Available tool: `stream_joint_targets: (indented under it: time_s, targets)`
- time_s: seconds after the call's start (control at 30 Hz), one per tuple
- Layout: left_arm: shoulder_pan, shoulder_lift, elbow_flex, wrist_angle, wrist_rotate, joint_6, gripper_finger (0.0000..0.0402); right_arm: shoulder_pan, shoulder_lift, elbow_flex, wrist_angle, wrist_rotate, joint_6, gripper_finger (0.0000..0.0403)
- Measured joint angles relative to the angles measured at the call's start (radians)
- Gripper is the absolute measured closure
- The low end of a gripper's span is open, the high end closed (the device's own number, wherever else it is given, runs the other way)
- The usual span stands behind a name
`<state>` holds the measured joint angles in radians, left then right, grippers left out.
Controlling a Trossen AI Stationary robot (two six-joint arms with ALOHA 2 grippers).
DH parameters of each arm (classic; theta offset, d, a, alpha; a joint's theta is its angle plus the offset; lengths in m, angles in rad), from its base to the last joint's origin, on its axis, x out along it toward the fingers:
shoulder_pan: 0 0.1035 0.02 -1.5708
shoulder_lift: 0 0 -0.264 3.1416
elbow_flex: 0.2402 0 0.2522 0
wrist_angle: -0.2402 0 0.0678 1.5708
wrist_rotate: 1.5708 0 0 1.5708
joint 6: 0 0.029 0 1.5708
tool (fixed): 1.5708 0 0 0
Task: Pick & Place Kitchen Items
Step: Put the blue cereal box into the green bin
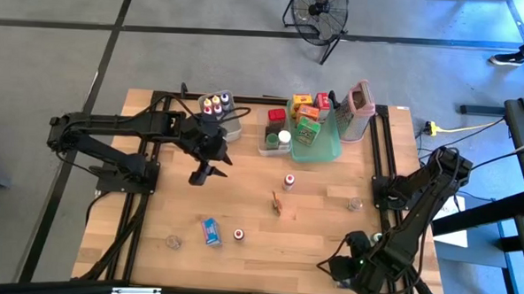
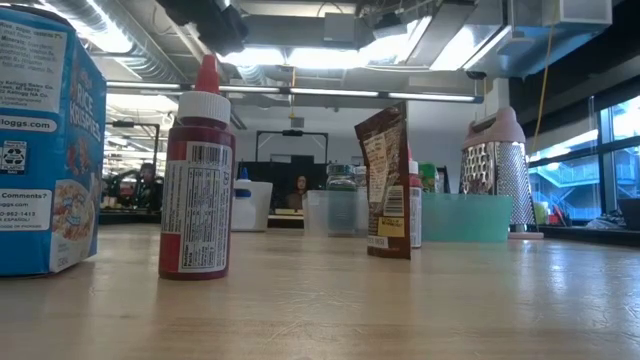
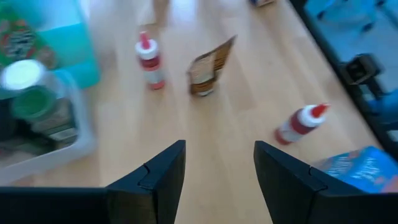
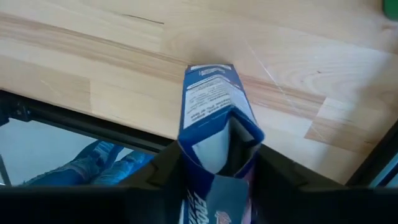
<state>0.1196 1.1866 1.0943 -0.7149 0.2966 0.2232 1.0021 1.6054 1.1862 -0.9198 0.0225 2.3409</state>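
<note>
Two dark arms work over a wooden table seen from above: the left gripper hangs with its fingers parted and empty above the boards near the clear bins and teal tray packed with small jars and boxes, while the right gripper sits low at the table's near right edge. Loose on the wood lie a blue cereal box, a red-capped bottle, a second small bottle and a brown packet. At table height, the blue cereal box stands closest, then a red sauce bottle, the brown packet and a grey grater with a pink rim beside the teal tray. From the left wrist, the open fingers frame two red bottles and the brown packet. From the right wrist, the right gripper is closing on a small blue carton, standing on the table near its edge.
</note>
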Motion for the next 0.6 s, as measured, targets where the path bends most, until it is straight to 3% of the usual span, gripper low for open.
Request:
stream_joint_targets:
  time_s: [0.17,0.37,0.6]
  targets:
    - [-0.003,0.000,0.000,0.000,0.116,-0.015,0.0217,-0.015,0.000,0.000,0.023,0.000,-0.019,0.0297]
    - [-0.031,0.000,0.000,-0.043,0.187,-0.027,0.0217,-0.056,0.000,0.000,0.054,0.000,-0.086,0.0313]
    - [-0.037,0.000,0.000,-0.116,0.201,-0.019,0.0217,-0.182,0.000,0.071,0.016,0.029,-0.353,0.0314]
